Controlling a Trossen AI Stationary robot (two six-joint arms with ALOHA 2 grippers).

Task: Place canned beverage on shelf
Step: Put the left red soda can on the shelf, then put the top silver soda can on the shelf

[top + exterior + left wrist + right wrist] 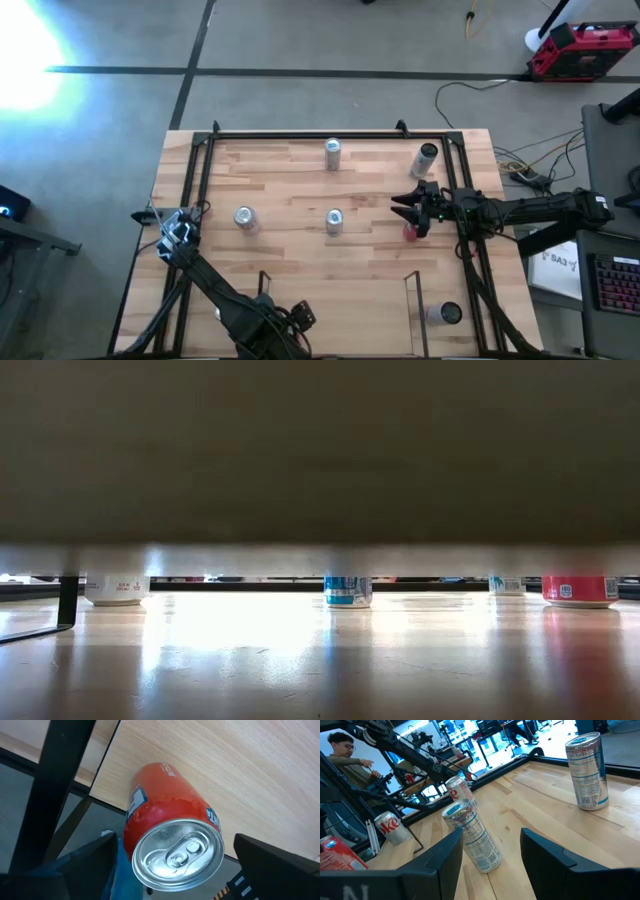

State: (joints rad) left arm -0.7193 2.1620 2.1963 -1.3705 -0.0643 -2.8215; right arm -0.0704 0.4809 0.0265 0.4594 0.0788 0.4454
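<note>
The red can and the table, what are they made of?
The red can looks like thin metal, likely aluminium: its top is bare, shiny silver with a pull tab, while its side carries a glossy red printed coat. The table looks like light wood with a smooth, matte finish: pale grain lines run along it, and the high view shows it joined from many narrow strips.

The bench (300, 250) is pale blond wood with a fine straight grain, edged by a black metal frame (320, 132). In the left wrist view, the red can (167, 830) has a silver top, white lettering and a blue-and-white patch on its side. Mid-frame in the right wrist view, a slim can (472, 837) is silver-white with light-blue print; the can behind it (459, 788) is silver with red script. At upper right of the high view stands a red and black case (582, 50) on grey floor.
</note>
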